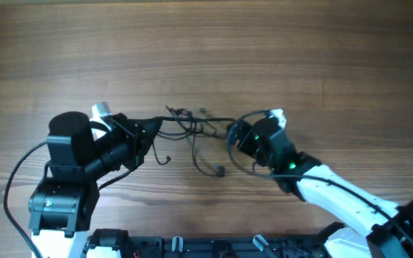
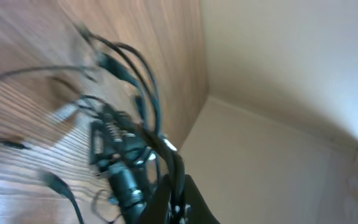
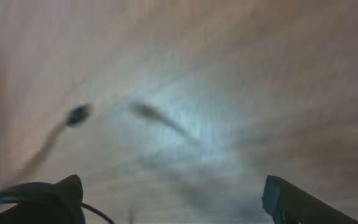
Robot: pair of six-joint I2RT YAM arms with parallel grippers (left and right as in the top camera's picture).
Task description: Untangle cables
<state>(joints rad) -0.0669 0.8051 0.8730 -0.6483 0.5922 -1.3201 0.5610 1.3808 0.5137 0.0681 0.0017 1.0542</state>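
The cables (image 1: 192,127) are thin black cords tangled in a small bunch at the table's middle. One taut strand runs between the two grippers. Loose ends with small plugs (image 1: 219,170) trail toward the near side. My left gripper (image 1: 155,129) is at the bunch's left side, shut on a cable. In the blurred left wrist view the closed jaws (image 2: 178,198) pinch a cord that leads up into the tangle (image 2: 120,152). My right gripper (image 1: 236,135) is at the bunch's right side. In the right wrist view its jaws (image 3: 173,202) are wide open, with a cord (image 3: 95,213) lying against the left finger.
The wooden table (image 1: 321,57) stretches bare-grained around the bunch. The right wrist view is motion-blurred and shows a plug end (image 3: 78,114) on the wood. A pale wall (image 2: 278,74) rises beyond the table's far edge.
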